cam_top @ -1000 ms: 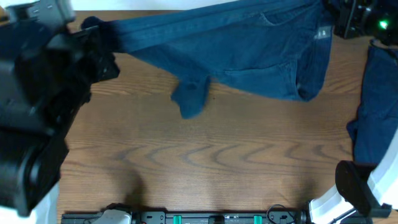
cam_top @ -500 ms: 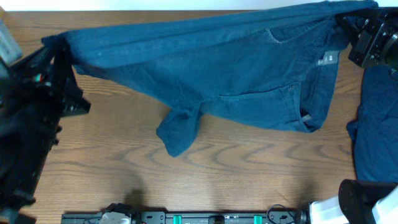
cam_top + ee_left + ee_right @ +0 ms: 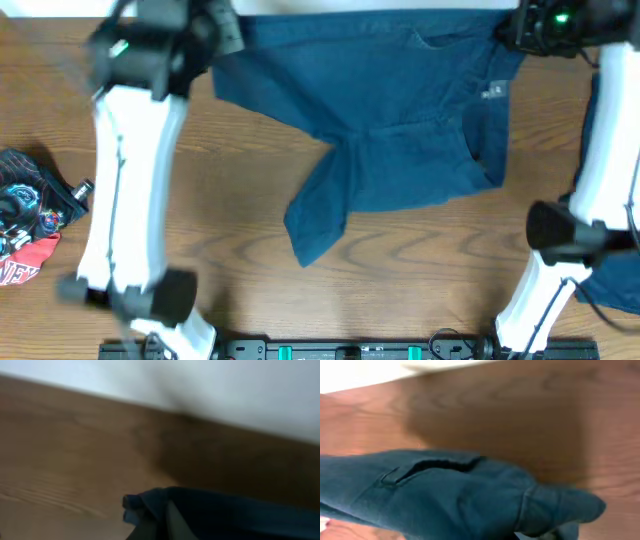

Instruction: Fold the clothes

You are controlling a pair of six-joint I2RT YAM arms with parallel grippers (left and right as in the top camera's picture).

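A dark navy garment of the clothes (image 3: 400, 130) is stretched along the far edge of the table between my two grippers. My left gripper (image 3: 222, 35) is shut on its left corner, and my right gripper (image 3: 510, 32) is shut on its right corner by the waistband. One leg (image 3: 315, 220) trails toward the table's middle. The left wrist view is blurred, with bunched dark fabric (image 3: 215, 512) at the jaws. In the right wrist view blue fabric (image 3: 450, 495) with a pocket slit covers the jaws. A second navy garment (image 3: 612, 120) lies at the right edge, partly behind the right arm.
A red and black printed item (image 3: 25, 215) lies at the left edge. My white left arm (image 3: 130, 180) crosses the left side and my right arm (image 3: 600, 190) stands at the right. A black rail (image 3: 340, 350) runs along the near edge.
Both grippers moved inward along the far edge, the left corner shifting right and the right corner left. The garment sags more, its leg reaching nearer the middle. The printed item is now uncovered.
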